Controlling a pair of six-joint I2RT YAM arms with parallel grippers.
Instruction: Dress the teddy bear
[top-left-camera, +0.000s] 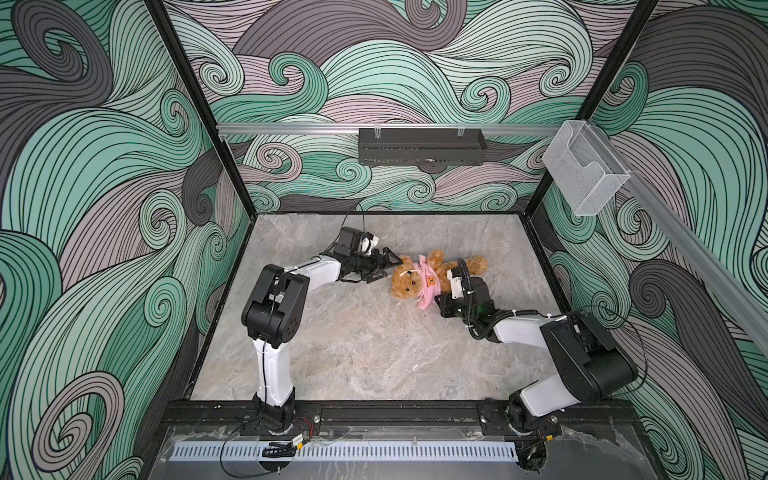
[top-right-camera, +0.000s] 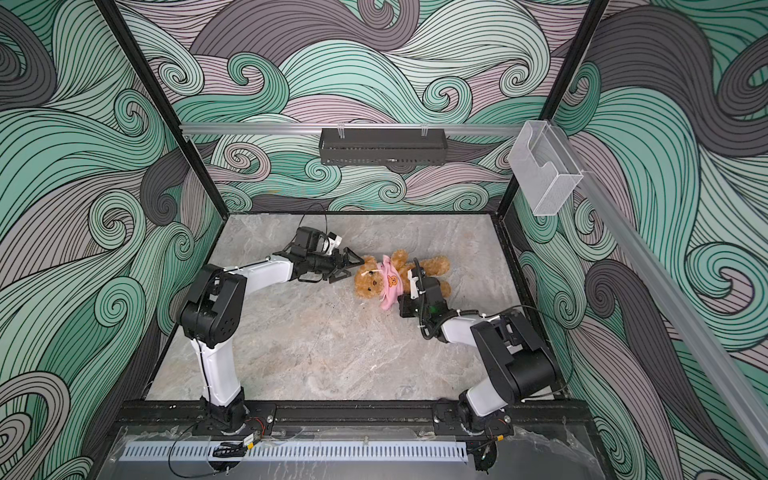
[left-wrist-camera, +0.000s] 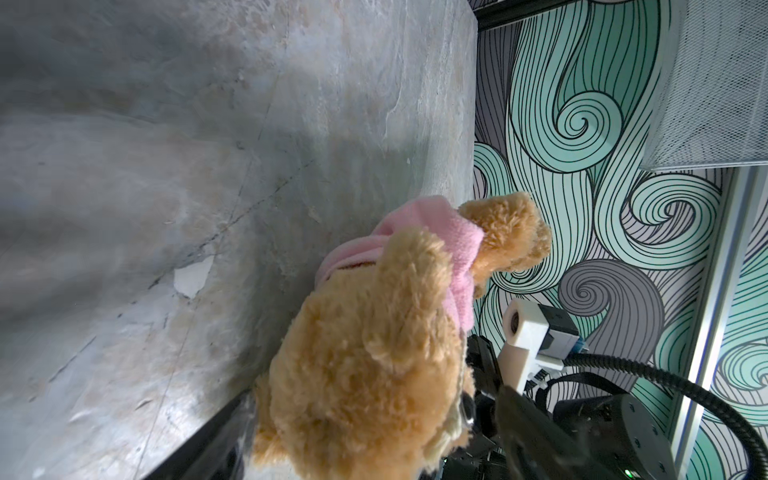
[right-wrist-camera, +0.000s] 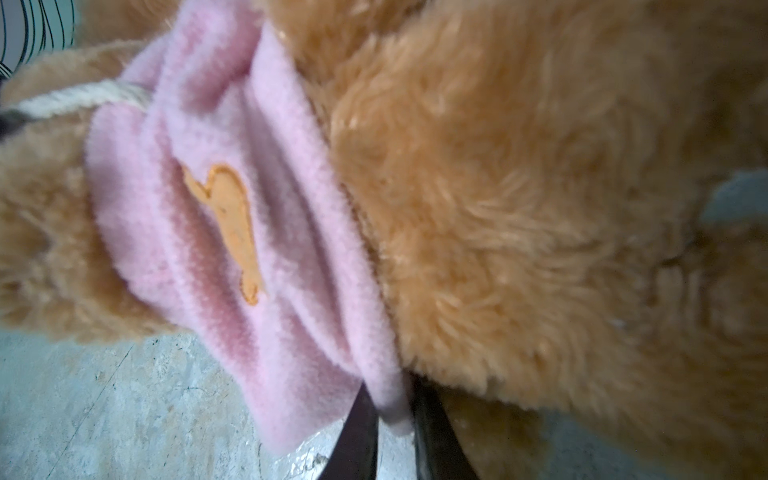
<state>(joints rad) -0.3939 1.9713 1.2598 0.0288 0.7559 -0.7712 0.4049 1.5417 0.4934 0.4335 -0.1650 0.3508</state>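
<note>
The teddy bear (top-left-camera: 409, 284) (top-right-camera: 370, 284) lies face up on the grey marbled surface (top-left-camera: 353, 353) (top-right-camera: 299, 353), right of the middle and in its far half, head toward 8 o'clock and legs toward 2 o'clock. A pink garment (top-left-camera: 429, 287) (top-right-camera: 390, 286) (right-wrist-camera: 216, 124) is bunched around its chest just under the chin, and the belly fur beside it is bare in the right wrist view. The garment carries an orange bear-face patch (top-left-camera: 431, 281) (right-wrist-camera: 232, 224), its only marking. In the left wrist view 1 paw (left-wrist-camera: 511, 232) sticks out of a pink sleeve (left-wrist-camera: 432, 232). The left tool (top-left-camera: 386, 270) (top-right-camera: 350, 270) sits at 9 o'clock of the bear's head, released, with its jaws spread wide and its tips at the near ear; whether they touch the fur cannot be told. The right tool (right-wrist-camera: 392, 415) comes in from 4 o'clock, low over the bear's belly, clenched on the garment's hem (right-wrist-camera: 386, 399), which is pinched between its 2 dark fingers (right-wrist-camera: 359, 432).
</note>
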